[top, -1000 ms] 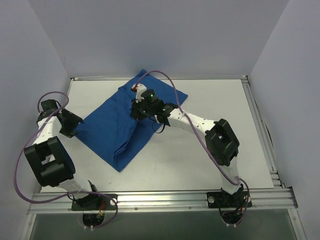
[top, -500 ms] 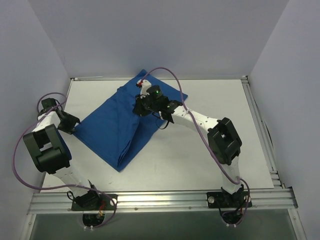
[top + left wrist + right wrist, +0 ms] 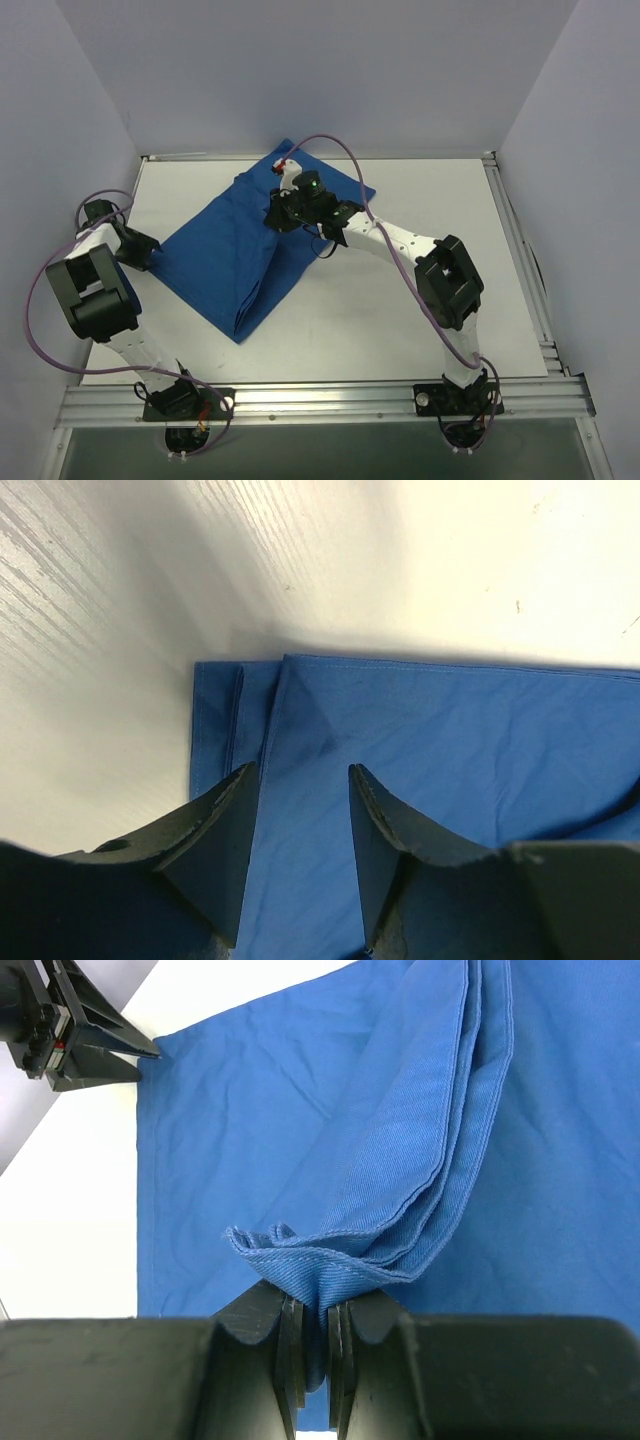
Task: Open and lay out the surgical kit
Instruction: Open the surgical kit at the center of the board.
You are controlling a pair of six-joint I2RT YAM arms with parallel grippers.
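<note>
I see the wrap [image 3: 225,265] lying folded on the desk [image 3: 430,200], left of centre: royal blue, with a long crease down its middle. My right gripper [image 3: 312,1312] pinches a bunched fold of its layered hems. My left gripper [image 3: 300,785] stands narrowly parted over the wrap's left corner.

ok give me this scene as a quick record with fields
blue cloth: folded in layers, lying on the white table
right hand: shut, pinching a raised fold of the cloth
left hand: open, at the cloth's left corner
contents: none visible, the cloth is not yet spread out
</note>
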